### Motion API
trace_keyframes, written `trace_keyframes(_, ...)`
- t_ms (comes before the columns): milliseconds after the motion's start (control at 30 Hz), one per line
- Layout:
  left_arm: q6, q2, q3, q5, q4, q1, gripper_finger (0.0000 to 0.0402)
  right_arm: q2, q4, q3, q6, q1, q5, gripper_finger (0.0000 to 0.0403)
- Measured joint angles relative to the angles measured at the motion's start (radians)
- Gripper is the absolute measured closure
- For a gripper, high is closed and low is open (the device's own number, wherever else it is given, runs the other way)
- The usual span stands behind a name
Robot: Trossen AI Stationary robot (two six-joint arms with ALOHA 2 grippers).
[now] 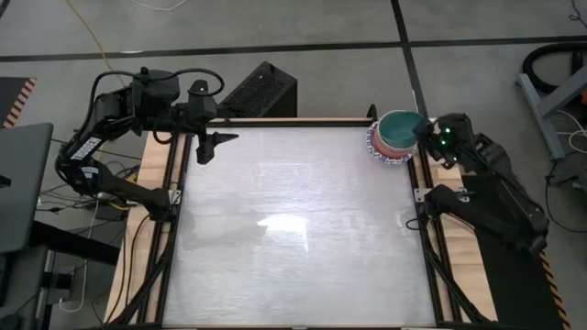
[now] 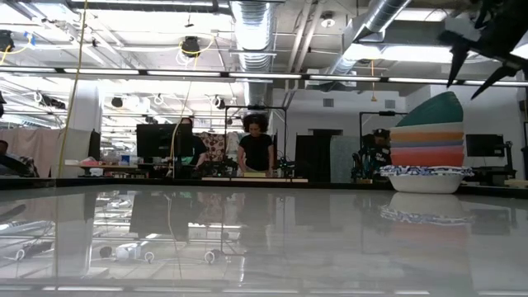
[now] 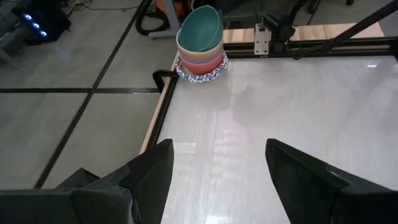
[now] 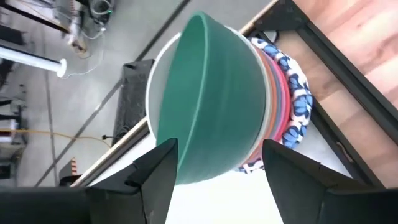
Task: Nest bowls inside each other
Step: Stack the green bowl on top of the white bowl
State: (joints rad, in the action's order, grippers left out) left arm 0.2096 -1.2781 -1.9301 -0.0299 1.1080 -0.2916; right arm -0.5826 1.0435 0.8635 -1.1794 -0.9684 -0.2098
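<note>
A stack of bowls [image 1: 393, 139] stands at the table's far right corner, resting on a white bowl with a blue patterned rim [image 2: 426, 176]. Pink, orange and cream bowls sit in it. A teal bowl [image 4: 211, 106] lies tilted on top, one side of its rim raised [image 2: 441, 111]. My right gripper [image 4: 217, 149] is open just above the teal bowl, a finger on either side of its raised edge; in the low view the fingertips [image 2: 466, 87] stand clear of it. My left gripper [image 1: 213, 147] waits open over the far left corner, holding nothing.
The glossy table top [image 1: 293, 229] spreads bare from the stack to the left and near edges. Black frame rails [image 1: 426, 247] run along the table's sides. A black box [image 1: 261, 90] stands beyond the far edge. People [image 2: 256, 148] stand in the room behind.
</note>
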Motion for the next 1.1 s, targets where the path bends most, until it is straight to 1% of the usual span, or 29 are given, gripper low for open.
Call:
trace_keyframes(133,-0.005,0.000,0.000,-0.001,0.000,0.000,0.0157,0.050,-0.012,0.000,0.010,0.001,0.000,0.0160)
trace_keyframes(233,-0.012,0.000,0.000,-0.002,-0.002,0.000,0.0157,0.089,-0.024,0.000,0.010,0.012,-0.004,0.0193)
trace_keyframes(300,-0.014,0.000,0.000,-0.002,-0.007,0.000,0.0157,0.103,-0.031,0.001,0.008,0.023,-0.023,0.0232)
trace_keyframes(467,-0.030,0.000,0.000,-0.002,-0.038,0.000,0.0157,0.100,-0.031,0.001,0.010,0.057,-0.058,0.0364)
trace_keyframes(500,-0.030,0.000,0.000,-0.002,-0.041,0.000,0.0157,0.098,-0.030,0.001,0.012,0.064,-0.063,0.0382)
trace_keyframes(533,-0.030,0.000,0.000,-0.002,-0.048,0.000,0.0157,0.096,-0.028,0.001,0.013,0.071,-0.070,0.0389)
trace_keyframes(667,-0.031,0.000,0.000,-0.003,-0.056,0.000,0.0157,0.082,-0.023,0.000,0.005,0.090,-0.089,0.0383)
trace_keyframes(833,-0.038,0.000,0.000,-0.004,-0.056,0.000,0.0157,0.052,0.043,-0.001,0.002,0.094,-0.104,0.0397)
trace_keyframes(1100,-0.038,0.000,0.000,-0.004,-0.056,0.000,0.0157,-0.023,0.046,-0.001,0.007,0.094,-0.110,0.0394)
